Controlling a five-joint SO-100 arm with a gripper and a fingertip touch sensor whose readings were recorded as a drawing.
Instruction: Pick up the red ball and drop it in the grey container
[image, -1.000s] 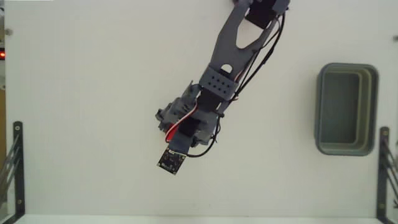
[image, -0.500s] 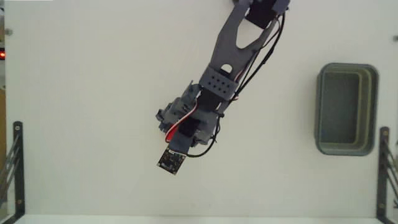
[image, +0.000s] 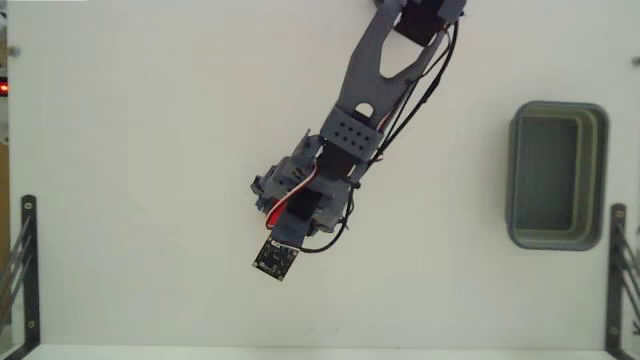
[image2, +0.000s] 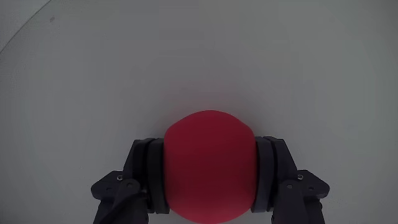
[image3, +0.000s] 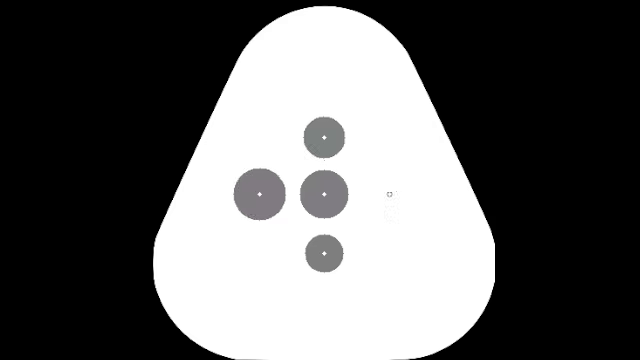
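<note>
Surface: plain white tabletop (image: 140, 150), matte, evenly lit.

Item 1, ball (image2: 209, 165): bright red sphere, smooth and matte. In the wrist view it sits between the gripper (image2: 209, 177) fingers (image2: 148, 174), both pads pressed to its sides at the widest part: you are holding it. Judged light and liable to roll; keep the grip across the equator. In the fixed view the arm hides it.

Item 2, container (image: 557, 175): grey-green rectangular tub, rounded corners, thick stepped rim, looks empty, at the right of the fixed view, well apart from the gripper.

Item 3, arm (image: 365, 95): grey plastic, wired, reaching in from the top edge.
</note>
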